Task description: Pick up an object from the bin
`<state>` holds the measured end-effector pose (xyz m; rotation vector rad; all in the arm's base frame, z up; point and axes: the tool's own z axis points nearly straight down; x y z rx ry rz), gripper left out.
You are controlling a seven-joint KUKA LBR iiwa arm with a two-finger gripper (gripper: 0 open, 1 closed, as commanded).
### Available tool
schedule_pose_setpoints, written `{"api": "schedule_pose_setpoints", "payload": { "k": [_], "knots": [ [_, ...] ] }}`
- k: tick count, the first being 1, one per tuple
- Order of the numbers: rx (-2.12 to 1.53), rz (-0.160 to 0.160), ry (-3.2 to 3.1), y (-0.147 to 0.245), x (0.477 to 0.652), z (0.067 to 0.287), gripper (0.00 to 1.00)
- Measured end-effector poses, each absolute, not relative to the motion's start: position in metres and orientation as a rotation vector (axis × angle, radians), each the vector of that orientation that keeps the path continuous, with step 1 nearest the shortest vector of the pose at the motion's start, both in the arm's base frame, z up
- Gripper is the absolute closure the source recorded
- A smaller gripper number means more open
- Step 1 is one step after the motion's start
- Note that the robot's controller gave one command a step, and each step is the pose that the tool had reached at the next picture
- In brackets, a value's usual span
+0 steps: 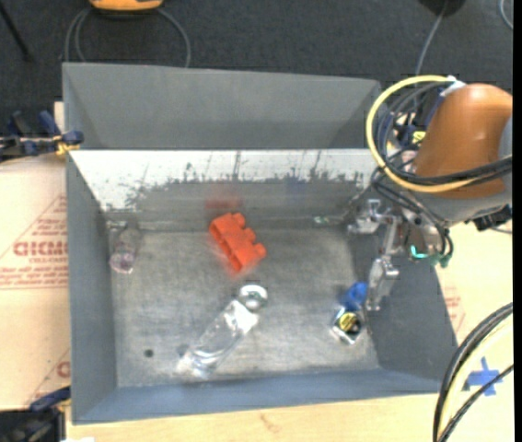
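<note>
Gripper [374, 293] low at right of frame, just beside small blue-and-yellow thing [347, 321] on bin floor, lower right. Open or closed: cannot tell. Nothing seen lifted; pick not yet done. Orange block [237, 240] and clear bottle [224, 331] lie close together, mid-frame.

The arm reaches into the bin [90, 339] from the right, and its pincer [377, 295] hangs low over the floor near the right wall, just beside a small blue piece [354, 295]. A small black, yellow and white thing [346, 325] lies just in front of that piece. An orange block [237, 239] sits mid-floor towards the back, a clear bottle [221, 337] lies tilted near the front, and a small clear cup [123, 250] stands by the left wall.
</note>
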<state>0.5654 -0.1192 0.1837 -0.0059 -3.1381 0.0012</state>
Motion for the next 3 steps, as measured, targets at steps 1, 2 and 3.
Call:
{"api": "schedule_pose_setpoints", "payload": {
  "k": [1, 2, 3],
  "knots": [
    [0.240, 0.004, -3.146, -0.141, 0.517, 0.071, 0.00],
    [0.250, 0.007, -3.151, -0.140, 0.520, 0.075, 1.00],
    [0.675, 0.010, -3.081, -0.142, 0.522, 0.330, 1.00]
  ]
}}
